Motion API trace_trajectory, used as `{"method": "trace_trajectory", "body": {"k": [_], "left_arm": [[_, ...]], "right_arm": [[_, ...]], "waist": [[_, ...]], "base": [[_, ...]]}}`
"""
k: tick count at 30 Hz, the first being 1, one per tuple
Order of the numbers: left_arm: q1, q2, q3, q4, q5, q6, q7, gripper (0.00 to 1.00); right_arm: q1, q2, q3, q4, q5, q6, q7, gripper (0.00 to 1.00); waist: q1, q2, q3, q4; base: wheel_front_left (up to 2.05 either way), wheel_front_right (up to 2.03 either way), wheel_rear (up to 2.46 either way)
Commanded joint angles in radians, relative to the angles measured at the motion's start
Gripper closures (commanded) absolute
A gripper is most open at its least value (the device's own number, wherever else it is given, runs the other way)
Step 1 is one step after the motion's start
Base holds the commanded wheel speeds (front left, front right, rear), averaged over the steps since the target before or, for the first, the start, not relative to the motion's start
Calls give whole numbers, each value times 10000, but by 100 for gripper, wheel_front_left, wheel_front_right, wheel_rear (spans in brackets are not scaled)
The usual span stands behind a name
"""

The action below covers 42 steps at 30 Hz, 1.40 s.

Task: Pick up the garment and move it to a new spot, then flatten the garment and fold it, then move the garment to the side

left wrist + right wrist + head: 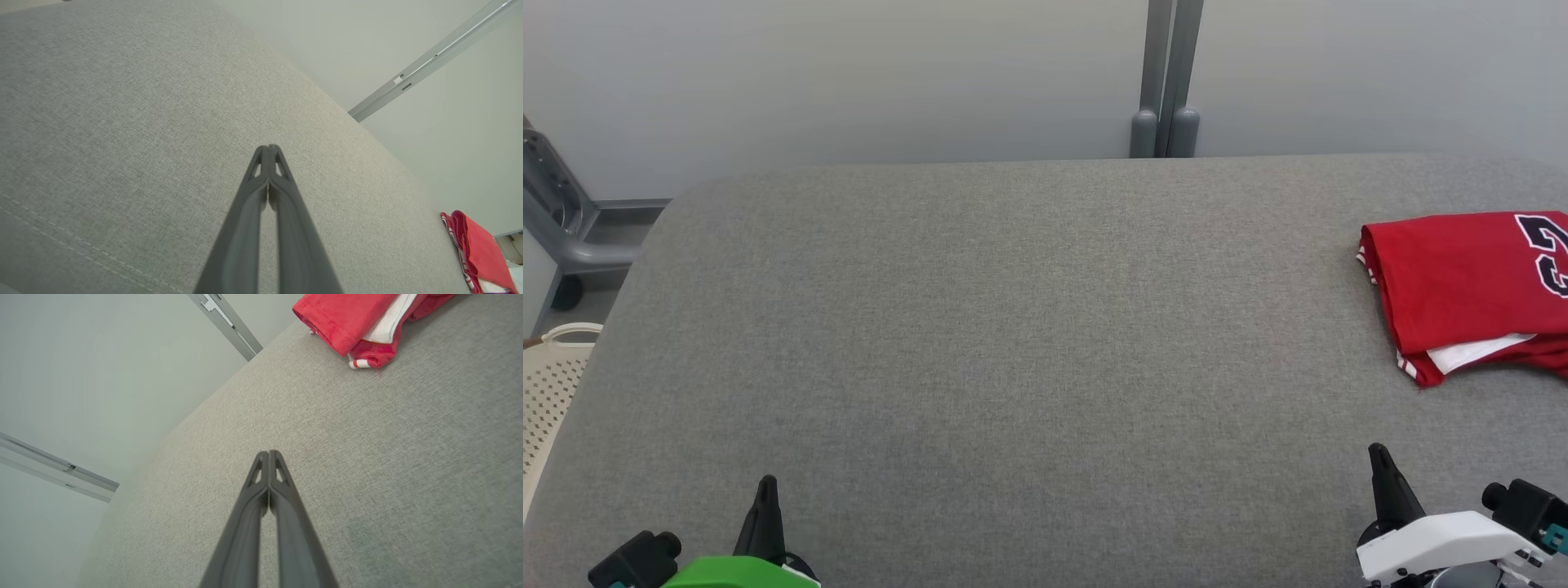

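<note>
looking at a red jersey (pixel 1462 286) lying folded at the far right of the grey upholstered table (pixel 1013 327), partly cut off by the head view's edge. folded into a compact stack, with a dark, white-outlined numeral on top and a white layer peeking out at the near edge between red ones. probably set there on purpose, off to the side, to leave the middle of the table for work. by that reading, fold made and side move likely done, with nothing obvious left but perhaps tidying that loose white edge.

low at the near left, the left gripper (pixel 766 490), with fingers pressed together to a single point and gripping nothing. close over the cloth surface or resting on it; cannot tell which. much the same for the right gripper (pixel 1380 457) at the near right: jaws fully closed, empty, near the jersey's front corner but apart from it. likely held so, tips together and close to the body, to keep out of the stack's way.

beyond the table's left end, a cream perforated laundry basket (pixel 551 384). behind, against the pale wall, a grey post (pixel 1165 82).
</note>
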State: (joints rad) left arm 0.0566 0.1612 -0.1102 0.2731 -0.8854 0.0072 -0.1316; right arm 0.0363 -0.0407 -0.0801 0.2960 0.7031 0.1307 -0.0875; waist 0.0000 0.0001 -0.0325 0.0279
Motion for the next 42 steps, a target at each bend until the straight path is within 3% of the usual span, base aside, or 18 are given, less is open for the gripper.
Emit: {"method": "trace_trajectory", "body": {"k": [1, 42], "left_arm": [[-351, -13, 116, -113, -371, -96, 100, 100], [-1274, -618, 762, -84, -4218, -823, 1265, 100]], "right_arm": [[-222, -54, -80, -228, 452, 2, 110, 100], [-416, -92, -702, -927, 5225, 2, 1274, 100]], "waist": [[0, -1, 6, -5], [0, -1, 146, -127]], "base": [[0, 0, 0], [0, 0, 0]]}}
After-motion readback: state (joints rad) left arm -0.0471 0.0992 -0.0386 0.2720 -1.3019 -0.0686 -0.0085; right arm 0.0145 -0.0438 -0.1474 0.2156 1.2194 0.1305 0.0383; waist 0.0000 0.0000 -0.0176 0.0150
